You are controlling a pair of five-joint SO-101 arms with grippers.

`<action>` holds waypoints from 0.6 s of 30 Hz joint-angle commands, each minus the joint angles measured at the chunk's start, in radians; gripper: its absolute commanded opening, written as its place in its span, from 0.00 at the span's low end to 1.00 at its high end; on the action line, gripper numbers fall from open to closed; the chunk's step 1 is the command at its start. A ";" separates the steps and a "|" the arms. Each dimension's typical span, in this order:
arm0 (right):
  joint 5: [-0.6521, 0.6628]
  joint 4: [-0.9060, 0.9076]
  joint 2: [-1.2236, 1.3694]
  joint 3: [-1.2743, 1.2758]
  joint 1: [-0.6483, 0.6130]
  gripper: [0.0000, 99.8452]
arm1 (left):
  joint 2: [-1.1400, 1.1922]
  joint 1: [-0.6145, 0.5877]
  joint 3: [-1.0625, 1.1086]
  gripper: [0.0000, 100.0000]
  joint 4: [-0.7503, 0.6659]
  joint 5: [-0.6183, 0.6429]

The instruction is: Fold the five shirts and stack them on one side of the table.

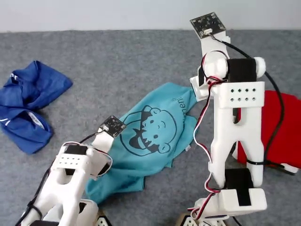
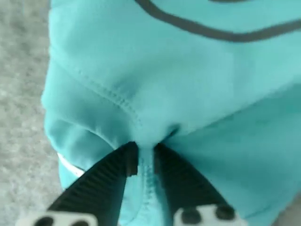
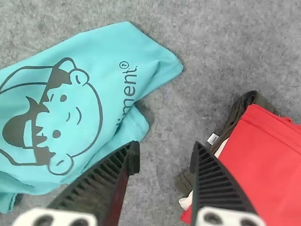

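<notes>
Centrally, the teal shirt [image 1: 150,136] is lying rumpled on the grey table [image 1: 117,61], its cartoon print facing up. The left gripper [image 2: 146,153] is pinching a stitched fold of that shirt, its fingers clamped on the cloth. The right gripper [image 3: 162,157] is hanging with fingers apart over the table, between the teal shirt and a red shirt [image 3: 263,155]. The right wrist view is showing the red shirt sitting on a dark garment [image 3: 235,117], while in the high view the right arm [image 1: 237,136] is covering much of that pile. A blue shirt [image 1: 28,108] is lying bunched on the left side, well apart.
</notes>
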 commanded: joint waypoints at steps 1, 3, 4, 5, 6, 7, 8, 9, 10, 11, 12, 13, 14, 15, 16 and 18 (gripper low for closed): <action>0.002 0.041 -0.047 -0.005 0.008 0.18 | -0.003 -0.029 -0.019 0.01 -0.029 -0.006; 0.002 0.041 -0.048 -0.005 0.008 0.18 | -0.012 -0.031 -0.053 0.01 -0.006 -0.006; 0.002 0.041 -0.048 -0.005 0.008 0.18 | -0.012 -0.029 -0.084 0.01 0.023 -0.006; 0.002 0.041 -0.048 -0.003 0.008 0.18 | -0.012 -0.028 -0.120 0.01 0.057 -0.006; 0.002 0.041 -0.048 -0.003 0.008 0.18 | -0.012 -0.029 -0.162 0.01 0.097 -0.006; 0.002 0.041 -0.048 -0.003 0.008 0.18 | -0.012 -0.029 -0.208 0.01 0.137 -0.006; 0.002 0.041 -0.047 -0.003 0.008 0.18 | -0.012 -0.031 -0.257 0.01 0.173 -0.006; 0.002 0.041 -0.044 -0.003 0.008 0.18 | -0.012 -0.031 -0.303 0.01 0.199 -0.006; 0.002 0.041 -0.042 -0.003 0.008 0.18 | -0.012 -0.031 -0.349 0.01 0.218 -0.006; 0.002 0.041 -0.042 -0.003 0.008 0.18 | -0.012 -0.031 -0.390 0.01 0.222 -0.006; 0.002 0.041 -0.041 -0.003 0.008 0.18 | -0.012 -0.031 -0.429 0.01 0.221 -0.006; 0.002 0.041 -0.041 -0.003 0.008 0.18 | -0.005 -0.031 -0.464 0.01 0.219 -0.006; 0.002 0.041 -0.041 -0.003 0.007 0.18 | -0.003 -0.031 -0.490 0.01 0.201 -0.006; 0.002 0.041 -0.041 -0.003 0.008 0.18 | -0.003 -0.031 -0.498 0.01 0.175 -0.006; 0.002 0.041 -0.041 -0.003 0.008 0.18 | -0.003 -0.031 -0.496 0.01 0.132 -0.006; 0.002 0.041 -0.041 -0.003 0.010 0.18 | -0.002 -0.055 -0.466 0.01 0.035 0.005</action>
